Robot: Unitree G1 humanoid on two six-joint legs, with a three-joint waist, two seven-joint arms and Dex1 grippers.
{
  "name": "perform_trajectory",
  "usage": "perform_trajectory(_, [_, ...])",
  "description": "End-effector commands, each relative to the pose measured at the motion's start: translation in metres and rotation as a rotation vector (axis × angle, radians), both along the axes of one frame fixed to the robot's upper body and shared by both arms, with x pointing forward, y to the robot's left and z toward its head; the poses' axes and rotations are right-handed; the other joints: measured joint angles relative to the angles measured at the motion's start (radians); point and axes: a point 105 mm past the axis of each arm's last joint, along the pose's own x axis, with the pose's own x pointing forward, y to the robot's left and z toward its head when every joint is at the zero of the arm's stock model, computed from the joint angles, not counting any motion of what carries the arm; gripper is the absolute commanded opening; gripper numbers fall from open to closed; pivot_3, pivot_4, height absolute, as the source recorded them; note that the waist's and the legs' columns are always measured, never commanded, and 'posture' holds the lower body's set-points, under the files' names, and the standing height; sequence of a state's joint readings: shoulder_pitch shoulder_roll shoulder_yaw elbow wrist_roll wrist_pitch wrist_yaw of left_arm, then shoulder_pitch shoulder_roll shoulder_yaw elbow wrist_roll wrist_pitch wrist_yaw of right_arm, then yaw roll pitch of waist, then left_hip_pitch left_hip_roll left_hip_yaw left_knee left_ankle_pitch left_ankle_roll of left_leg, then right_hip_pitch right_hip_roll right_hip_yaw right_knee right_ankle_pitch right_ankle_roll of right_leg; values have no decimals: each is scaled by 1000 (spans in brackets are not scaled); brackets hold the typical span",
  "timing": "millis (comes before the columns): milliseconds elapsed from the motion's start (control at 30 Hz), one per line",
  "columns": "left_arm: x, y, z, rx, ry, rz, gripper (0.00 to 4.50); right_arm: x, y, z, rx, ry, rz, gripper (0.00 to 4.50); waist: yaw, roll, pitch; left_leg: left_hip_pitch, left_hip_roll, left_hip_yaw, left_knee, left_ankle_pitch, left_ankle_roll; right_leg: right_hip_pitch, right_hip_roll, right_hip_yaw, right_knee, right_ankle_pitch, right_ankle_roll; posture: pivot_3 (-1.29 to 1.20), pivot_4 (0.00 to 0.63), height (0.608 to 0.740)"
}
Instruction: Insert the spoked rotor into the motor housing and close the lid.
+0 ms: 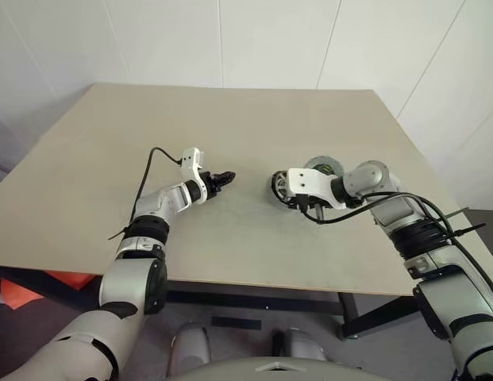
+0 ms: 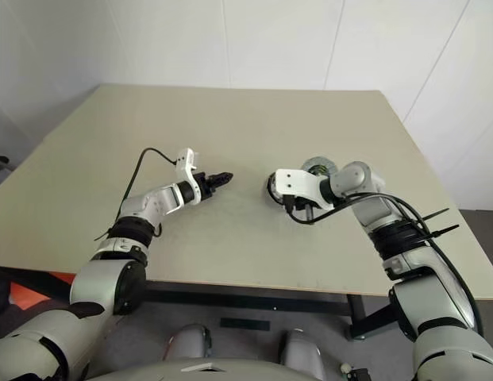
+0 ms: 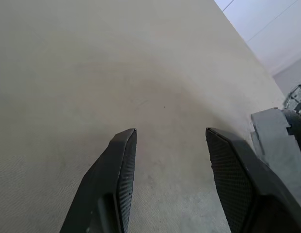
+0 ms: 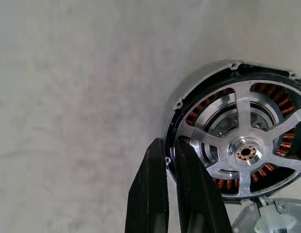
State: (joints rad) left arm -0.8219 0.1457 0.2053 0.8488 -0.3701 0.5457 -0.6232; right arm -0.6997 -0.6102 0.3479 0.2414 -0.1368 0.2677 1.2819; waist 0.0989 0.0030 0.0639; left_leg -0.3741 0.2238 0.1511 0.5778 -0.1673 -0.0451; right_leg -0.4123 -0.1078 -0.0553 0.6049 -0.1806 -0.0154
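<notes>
The motor housing [image 4: 175, 116] lies flat on the table, right of centre, with its copper windings showing. Inside it sits the spoked rotor [image 4: 240, 109], silver spokes and hub facing up. My right gripper [image 4: 169, 145] is nearly shut, its fingertips close together at the housing's near rim, one finger over the rim and one outside it. I cannot tell whether they pinch the rim. The lid [image 1: 325, 167] lies just behind the housing [image 1: 279, 187], partly hidden by my right wrist. My left gripper [image 1: 225, 178] hovers open and empty over bare table to the housing's left, pointing toward it.
The beige table [image 1: 230, 119] stretches wide to a white tiled wall behind. Its front edge runs close under my forearms. Black cables hang off both wrists. An orange object [image 1: 16, 290] lies on the floor at the lower left.
</notes>
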Motion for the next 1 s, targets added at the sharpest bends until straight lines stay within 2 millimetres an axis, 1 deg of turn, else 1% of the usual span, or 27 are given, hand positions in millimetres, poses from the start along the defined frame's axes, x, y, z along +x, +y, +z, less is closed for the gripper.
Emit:
perform_trajectory(33, [4,3,12,0,-48,10,2423,-5,10,39,120,-14,-27,14,6,0,0,-3,0,0,0,0,0,-2,0,0,0,0,0,0,0,740])
perform_trajectory(167, [3,4,12,0,-49,12,2423,-14,20,39,156,64,-64,14,25,0,0,-7,-1,0,1,0,0,-6,-1,0,-1,0,0,0,0,740])
perform_trajectory(333, [3,6,13,1,-51,15,2423,-15,22,30,155,114,-144,14,30,0,0,-6,-1,0,1,1,-2,-6,-1,1,1,0,0,0,0,740])
perform_trajectory(433, [4,8,16,4,-57,19,2423,-8,27,20,183,158,-256,14,27,0,0,-5,-1,0,0,2,-3,-6,-1,1,1,0,0,0,0,740])
perform_trajectory(567, [4,10,17,6,-62,24,2423,0,34,9,205,201,-357,14,25,0,0,-4,0,0,-2,3,-6,-6,0,1,2,0,0,0,0,740])
perform_trajectory(667, [4,11,18,7,-64,27,2423,-1,40,5,211,224,-378,14,26,0,0,-4,0,0,-2,3,-6,-6,0,1,1,0,0,0,0,740])
perform_trajectory(833, [4,12,18,8,-65,32,2423,-4,51,5,228,264,-371,14,27,0,0,-3,0,0,-2,4,-7,-6,0,1,2,0,0,0,0,740])
perform_trajectory(900, [4,12,19,7,-66,33,2423,-3,52,4,229,269,-382,660,27,0,0,-3,0,-1,-3,4,-7,-6,0,1,2,0,0,0,0,740])
perform_trajectory(933, [4,12,19,6,-66,34,2423,-2,51,3,223,259,-384,866,26,0,0,-3,0,-1,-3,4,-7,-6,0,1,2,0,0,0,0,740])
perform_trajectory(1000, [4,12,19,6,-65,35,2423,-2,53,3,225,248,-379,1523,26,0,0,-3,0,-1,-3,4,-7,-6,0,1,2,0,0,0,0,740])
